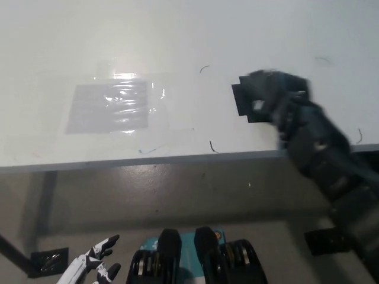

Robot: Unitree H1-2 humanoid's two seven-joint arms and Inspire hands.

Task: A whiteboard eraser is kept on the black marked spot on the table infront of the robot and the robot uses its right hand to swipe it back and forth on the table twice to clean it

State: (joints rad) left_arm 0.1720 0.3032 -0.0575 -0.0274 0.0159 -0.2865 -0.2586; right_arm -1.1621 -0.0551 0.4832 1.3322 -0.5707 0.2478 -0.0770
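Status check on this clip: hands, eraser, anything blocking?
Right hand over the black marked spot, motion-blurred, grip unclear. Left hand open, resting low below the table edge. No eraser discernible. Nothing obstructing.

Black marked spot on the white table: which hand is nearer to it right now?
Right. The black right hand is over the black marked spot, covering most of it. The white left hand rests at the picture's lower left, below the table edge, far from it.

Bright overhead glare on the table; right hand motion-blurred.
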